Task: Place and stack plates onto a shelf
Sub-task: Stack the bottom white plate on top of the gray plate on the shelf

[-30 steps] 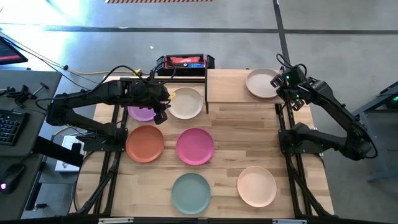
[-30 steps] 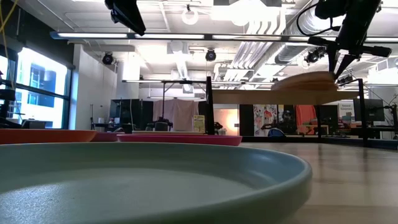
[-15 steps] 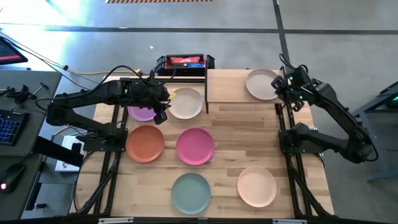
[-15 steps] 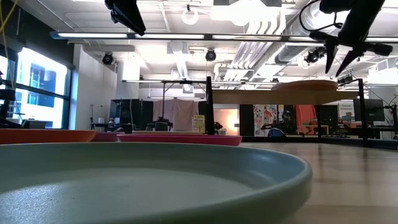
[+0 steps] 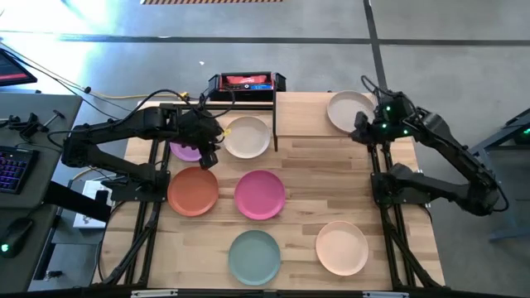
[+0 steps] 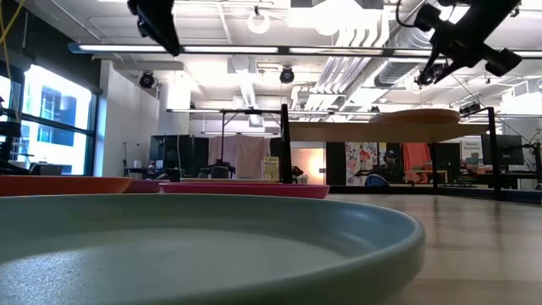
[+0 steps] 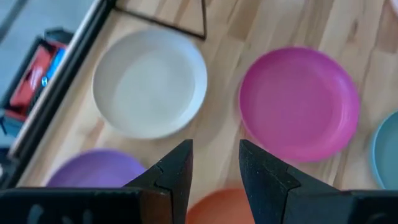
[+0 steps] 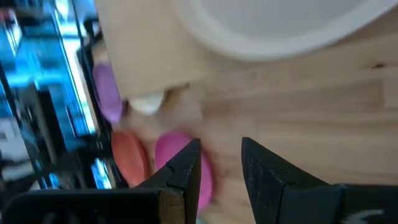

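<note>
A grey-beige plate [image 5: 348,110] lies flat on the light-wood shelf [image 5: 306,116] at the table's far right. My right gripper [image 5: 362,128] hovers open above the shelf's near right edge, beside that plate [image 8: 280,25], touching nothing. My left gripper [image 5: 207,156] hangs open above the table between the purple plate [image 5: 184,149], the cream-white plate [image 5: 247,136] and the orange plate [image 5: 193,190]. Pink [image 5: 260,194], pale teal [image 5: 254,257] and peach [image 5: 341,247] plates lie flat on the tabletop. No tan-brown plate shows.
A red-and-black box [image 5: 246,83] sits at the far edge, left of the shelf. The shelf's black posts [image 5: 274,132] stand next to the cream-white plate. Bare wood lies between the pink plate and the table's right edge, and on the shelf's left half.
My right gripper opened and let go of the grey-beige plate's edge, leaving the plate on the shelf. It then rose, turned and drew toward the table's near side. My left gripper shifted slightly toward the table's left.
</note>
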